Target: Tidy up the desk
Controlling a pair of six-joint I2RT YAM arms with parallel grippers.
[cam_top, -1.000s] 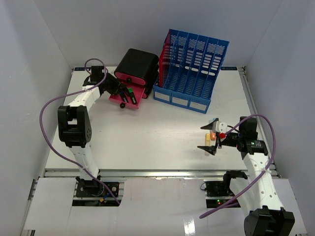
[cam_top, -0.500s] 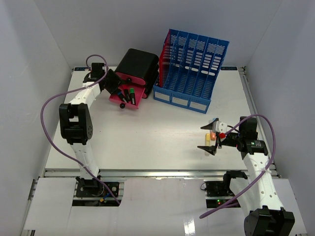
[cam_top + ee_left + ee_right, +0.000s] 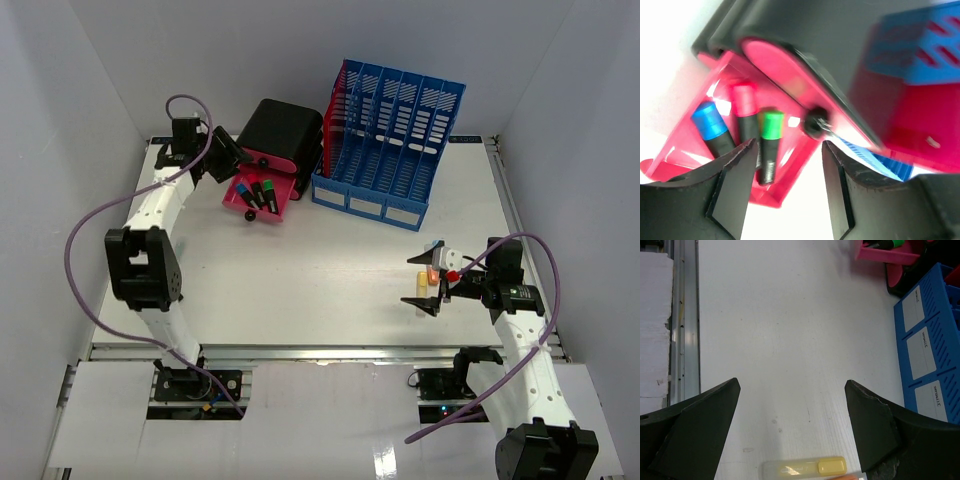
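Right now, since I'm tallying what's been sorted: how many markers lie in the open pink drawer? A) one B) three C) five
B: a blue-capped marker, a pink-capped marker and a green-capped marker lie side by side in the pink drawer.

The light is bright and even. The left wrist view is blurry, and the white table (image 3: 660,75) glares.

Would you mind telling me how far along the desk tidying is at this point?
Done: three markers, blue-, red- and green-capped, lie in the pink drawer. In hand: nothing is held; the left fingers stand open in front of that drawer, and the right fingers hang open above a yellow highlighter. Left: that highlighter lies loose on the desk and needs putting away.
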